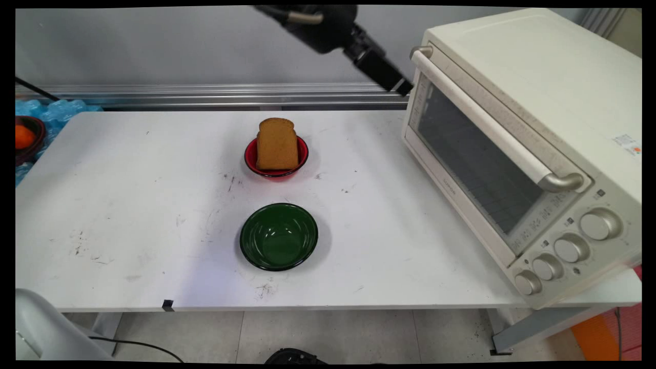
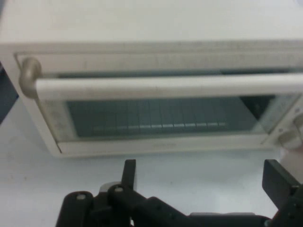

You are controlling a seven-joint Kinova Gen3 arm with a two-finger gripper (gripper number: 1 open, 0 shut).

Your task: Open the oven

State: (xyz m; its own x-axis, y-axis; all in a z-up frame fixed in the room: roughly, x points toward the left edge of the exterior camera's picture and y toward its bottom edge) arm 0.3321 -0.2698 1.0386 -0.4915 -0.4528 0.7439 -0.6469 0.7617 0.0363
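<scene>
while the gripper (image 1: 402, 87) hung at the top centre of the main view, just beside the upper left corner of the oven (image 1: 538, 143), it held nothing; in the hand view its two fingers (image 2: 129, 172) stood wide apart at the bottom of the frame, released, with bare table between them; the oven filled the upper part of that view, its door shut and its long pale handle (image 2: 161, 87) running straight across the glass; in the main view the oven sat at the right of the frame on the white table (image 1: 128, 205), with four knobs (image 1: 571, 248) in a row at its lower right; a red bowl (image 1: 302, 154) stood at the centre of the frame, with a slice of brown bread (image 1: 277, 144) leaning upright in it; a green bowl (image 1: 279, 237) sat below it in the frame, apart from it and empty; an orange thing in a dark bowl (image 1: 28, 138) showed at the left edge, off the table.
</scene>
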